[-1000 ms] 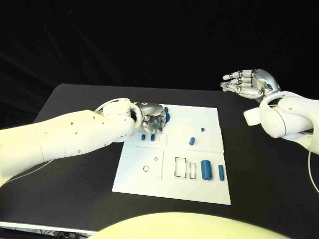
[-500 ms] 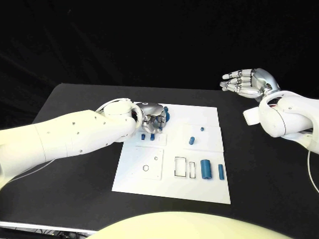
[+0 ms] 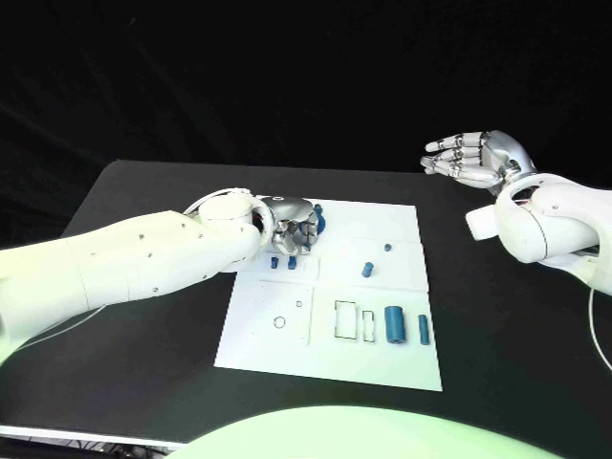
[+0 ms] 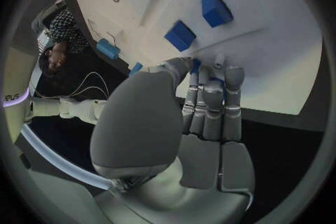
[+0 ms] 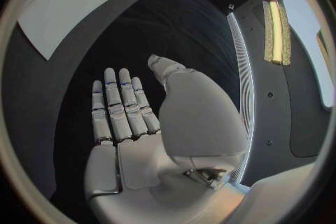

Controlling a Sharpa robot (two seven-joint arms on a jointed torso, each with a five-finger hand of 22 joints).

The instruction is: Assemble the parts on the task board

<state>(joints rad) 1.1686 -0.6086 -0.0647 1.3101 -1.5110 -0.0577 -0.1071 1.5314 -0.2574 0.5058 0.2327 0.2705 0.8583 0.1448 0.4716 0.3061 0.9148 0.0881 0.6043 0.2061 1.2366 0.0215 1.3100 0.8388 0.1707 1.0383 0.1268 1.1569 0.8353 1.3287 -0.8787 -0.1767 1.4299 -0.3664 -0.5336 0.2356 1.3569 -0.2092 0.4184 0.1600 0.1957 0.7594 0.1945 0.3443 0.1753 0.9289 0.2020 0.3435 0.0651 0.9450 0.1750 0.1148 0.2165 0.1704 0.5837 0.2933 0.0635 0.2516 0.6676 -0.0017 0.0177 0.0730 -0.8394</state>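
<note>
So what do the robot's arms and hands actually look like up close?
Both arms are smooth, rounded white shells with small dark dots like screws. Each ends in a silver metallic robot hand, the left and the right, built of jointed segments with a broad smooth grey back. A thin pale cable trails by the right arm.

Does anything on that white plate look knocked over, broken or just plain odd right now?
Nothing stands out. The task board lies flat on the table, slightly turned to its edges. The blue parts lie spread across the board. The left hand rests at the board's far corner, its fingertips by a blue piece; the right hand hangs open, off the board.
</note>
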